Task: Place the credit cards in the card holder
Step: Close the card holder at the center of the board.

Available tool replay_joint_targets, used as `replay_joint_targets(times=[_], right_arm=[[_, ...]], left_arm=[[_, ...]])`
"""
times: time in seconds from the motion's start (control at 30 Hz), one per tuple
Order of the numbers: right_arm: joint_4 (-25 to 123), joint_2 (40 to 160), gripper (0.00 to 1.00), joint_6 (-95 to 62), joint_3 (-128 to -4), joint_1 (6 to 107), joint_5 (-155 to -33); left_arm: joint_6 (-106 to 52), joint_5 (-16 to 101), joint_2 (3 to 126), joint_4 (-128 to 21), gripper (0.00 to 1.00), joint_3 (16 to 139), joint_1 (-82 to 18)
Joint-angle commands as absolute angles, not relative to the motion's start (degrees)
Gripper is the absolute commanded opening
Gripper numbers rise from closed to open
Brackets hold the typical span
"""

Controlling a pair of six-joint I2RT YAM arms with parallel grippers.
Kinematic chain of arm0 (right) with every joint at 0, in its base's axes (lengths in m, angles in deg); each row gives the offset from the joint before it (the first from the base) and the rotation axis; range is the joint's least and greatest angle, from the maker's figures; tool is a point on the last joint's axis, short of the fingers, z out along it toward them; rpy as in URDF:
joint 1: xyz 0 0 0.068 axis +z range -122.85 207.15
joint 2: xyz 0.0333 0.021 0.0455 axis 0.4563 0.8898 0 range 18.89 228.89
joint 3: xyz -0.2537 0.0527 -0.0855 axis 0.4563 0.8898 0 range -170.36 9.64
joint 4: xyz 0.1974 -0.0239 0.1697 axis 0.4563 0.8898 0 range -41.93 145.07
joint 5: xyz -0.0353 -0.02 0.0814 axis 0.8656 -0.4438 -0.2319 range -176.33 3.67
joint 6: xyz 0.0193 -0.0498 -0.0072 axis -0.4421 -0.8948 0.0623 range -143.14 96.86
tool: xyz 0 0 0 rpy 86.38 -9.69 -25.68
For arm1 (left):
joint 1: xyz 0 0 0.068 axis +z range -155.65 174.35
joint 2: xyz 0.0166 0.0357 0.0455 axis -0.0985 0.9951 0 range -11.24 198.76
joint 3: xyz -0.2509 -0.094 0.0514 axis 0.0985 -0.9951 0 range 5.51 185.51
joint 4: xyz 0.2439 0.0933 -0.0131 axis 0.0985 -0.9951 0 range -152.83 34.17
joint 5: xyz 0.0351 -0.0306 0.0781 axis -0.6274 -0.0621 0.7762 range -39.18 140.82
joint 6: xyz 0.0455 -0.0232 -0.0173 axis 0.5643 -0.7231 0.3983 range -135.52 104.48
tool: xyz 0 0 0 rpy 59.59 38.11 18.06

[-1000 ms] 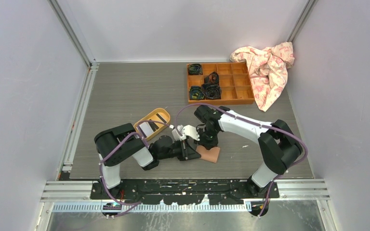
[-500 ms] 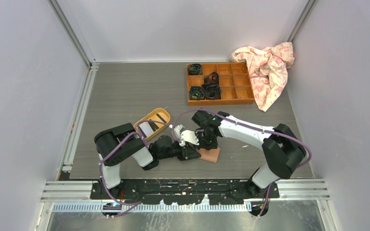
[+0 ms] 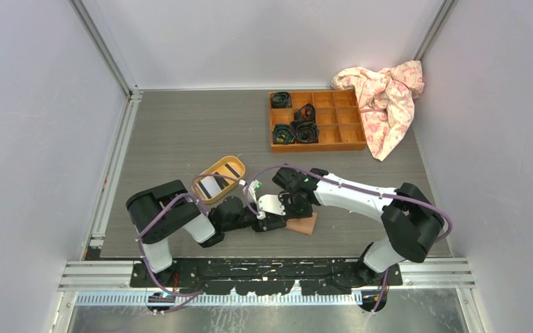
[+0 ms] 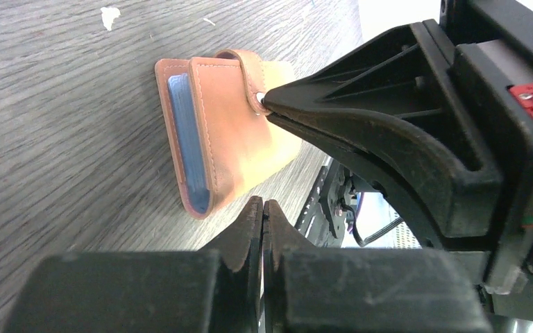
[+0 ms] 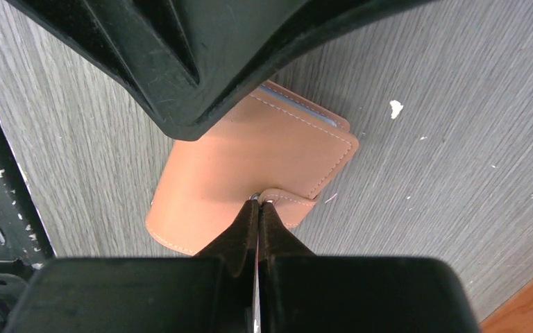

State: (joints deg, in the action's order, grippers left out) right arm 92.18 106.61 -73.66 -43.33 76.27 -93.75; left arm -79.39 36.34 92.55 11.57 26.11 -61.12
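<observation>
At the bottom centre of the right wrist view, the right gripper [image 5: 257, 202] meets the snap tab of the card holder [image 5: 250, 163].
Its fingers are pressed together, tips on the tab's edge; whether they pinch the tab cannot be told. The left gripper [image 4: 262, 208], also closed and holding nothing, sits just below the holder in its own view, not touching it. The salmon-pink holder lies folded on the grey table [image 3: 180, 132], low and centre in the top view. Up and left of it, the credit cards [image 3: 211, 184] rest in a yellow oval tray [image 3: 221, 162].
</observation>
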Motion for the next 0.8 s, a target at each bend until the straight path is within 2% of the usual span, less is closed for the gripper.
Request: replay_joint_targets(times=[0.0, 0.6, 0.77], right_arm=[[96.37, 109.95, 0.01, -71.03, -37.19, 78.92, -97.51], [91.36, 100.82, 0.01, -67.81, -27.9, 81.71, -93.35], [89.95, 99.21, 0.01, -68.7, -25.88, 83.94, -91.54]], left_arm=[[-78.14, 37.53, 88.67, 14.46, 0.0, 25.02, -60.84], [-75.29, 41.18, 76.42, 3.21, 0.0, 20.15, -60.77], [-72.81, 43.29, 67.61, -7.32, 0.0, 19.16, -60.79]])
